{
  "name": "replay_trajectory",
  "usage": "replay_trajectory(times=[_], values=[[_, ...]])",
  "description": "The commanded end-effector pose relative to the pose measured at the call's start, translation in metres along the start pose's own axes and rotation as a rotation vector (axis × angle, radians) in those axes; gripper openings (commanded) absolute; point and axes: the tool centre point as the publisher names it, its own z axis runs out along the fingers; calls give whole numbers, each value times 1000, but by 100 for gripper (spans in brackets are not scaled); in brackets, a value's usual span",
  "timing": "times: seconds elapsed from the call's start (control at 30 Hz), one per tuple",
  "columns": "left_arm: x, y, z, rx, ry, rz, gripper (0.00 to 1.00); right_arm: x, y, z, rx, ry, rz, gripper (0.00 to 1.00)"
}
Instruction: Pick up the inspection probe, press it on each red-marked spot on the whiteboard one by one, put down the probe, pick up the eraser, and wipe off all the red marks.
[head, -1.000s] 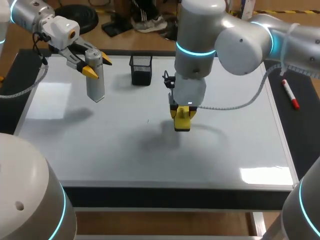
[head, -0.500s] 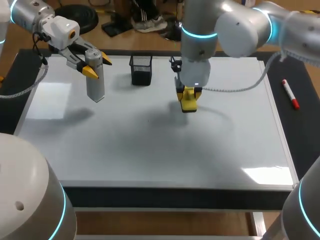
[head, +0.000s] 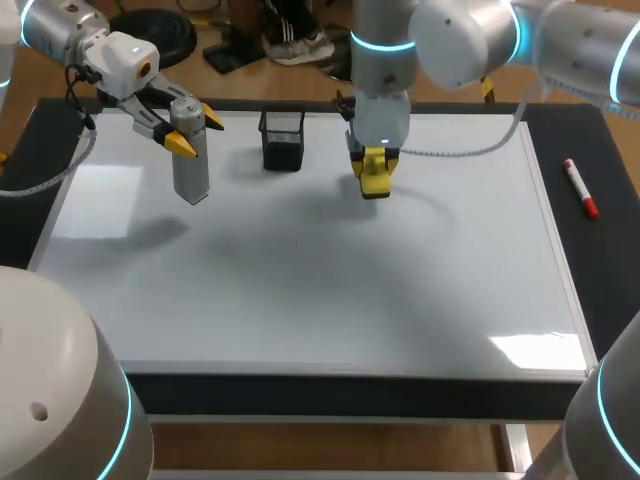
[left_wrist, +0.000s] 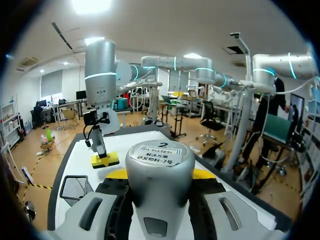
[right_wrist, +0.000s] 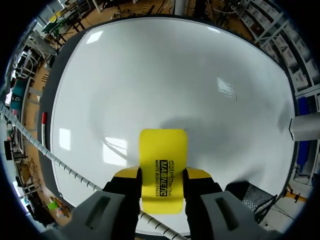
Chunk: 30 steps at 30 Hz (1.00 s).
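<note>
The right pincer (right_wrist: 162, 175) pinches the yellow eraser (right_wrist: 163, 150) face-down over the whiteboard (head: 300, 290), seemingly for wiping, while the left pincer (head: 195, 132) clamps the probe (head: 191, 175) aside, far left.

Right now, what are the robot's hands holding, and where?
The left gripper grips the grey probe near its top; right gripper pinches the yellow eraser by its sides.

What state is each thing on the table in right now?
left hand, shut on the probe.
probe, upright, held above the whiteboard.
right hand, shut on the eraser.
eraser, gripped, low over the whiteboard; contact unclear.
whiteboard, no red marks visible.
mesh cup, upright on the whiteboard.
red marker, lying flat beside the whiteboard.
</note>
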Motion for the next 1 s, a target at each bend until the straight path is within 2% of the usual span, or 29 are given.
replay_trajectory(times=[0.03,0.57,1.0], values=[[0,-2,0,-3,-1,-1,0,-6,-23,5,-57,20,11,0],[0,-2,0,-3,-1,-1,0,-12,-64,13,-56,-7,65,0],[0,-2,0,-3,-1,-1,0,-19,-76,16,-59,-8,81,0]])
